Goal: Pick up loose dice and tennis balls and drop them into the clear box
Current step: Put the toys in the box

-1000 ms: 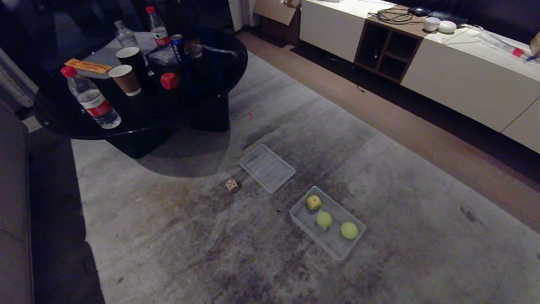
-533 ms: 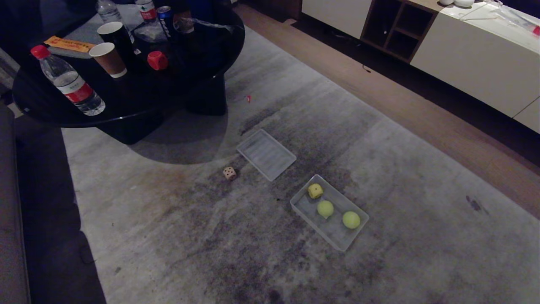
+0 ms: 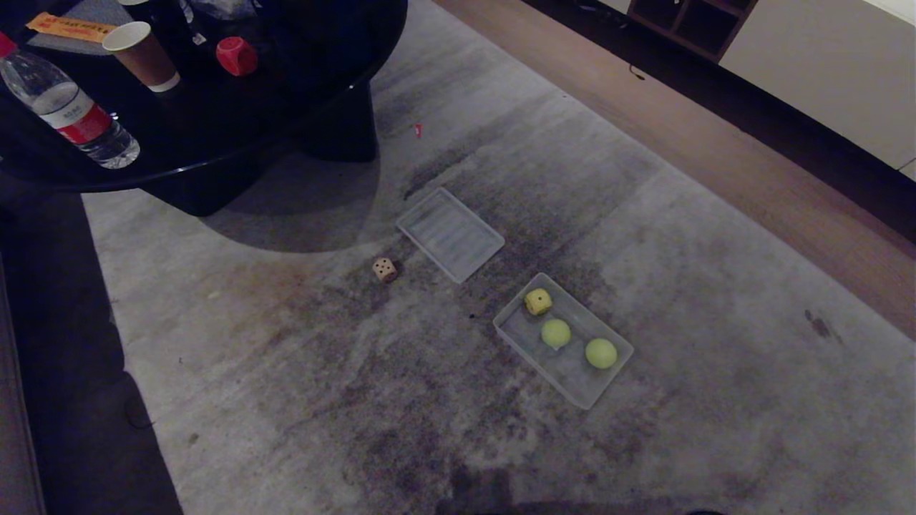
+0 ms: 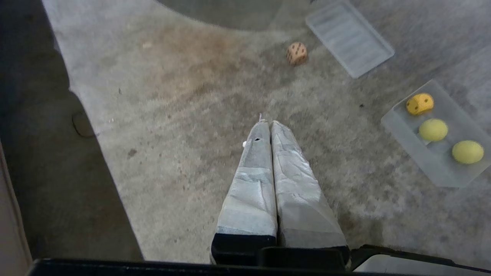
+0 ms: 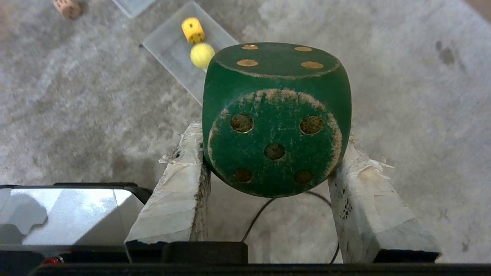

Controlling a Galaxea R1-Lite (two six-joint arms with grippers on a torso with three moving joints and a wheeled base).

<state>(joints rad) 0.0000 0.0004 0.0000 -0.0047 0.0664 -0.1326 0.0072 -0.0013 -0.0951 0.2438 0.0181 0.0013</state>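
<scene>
No label reads clearly. The right end effector (image 5: 268,153) clamps the green die (image 5: 274,115); the left end effector (image 4: 270,124) is closed, empty. Beside the clear box (image 3: 572,386), things keep their places; only the view has tipped downward.

Grey mottled carpet (image 3: 300,372): bears clear box (image 3: 517,337), flat ribbed lid (image 3: 449,233) just beyond it, beige die (image 3: 384,269) beside the lid, and a small red scrap (image 3: 418,129), possibly litter. Black round table (image 3: 236,114): bears water bottle (image 3: 68,111), paper cup (image 3: 142,56), red die (image 3: 237,56).
</scene>
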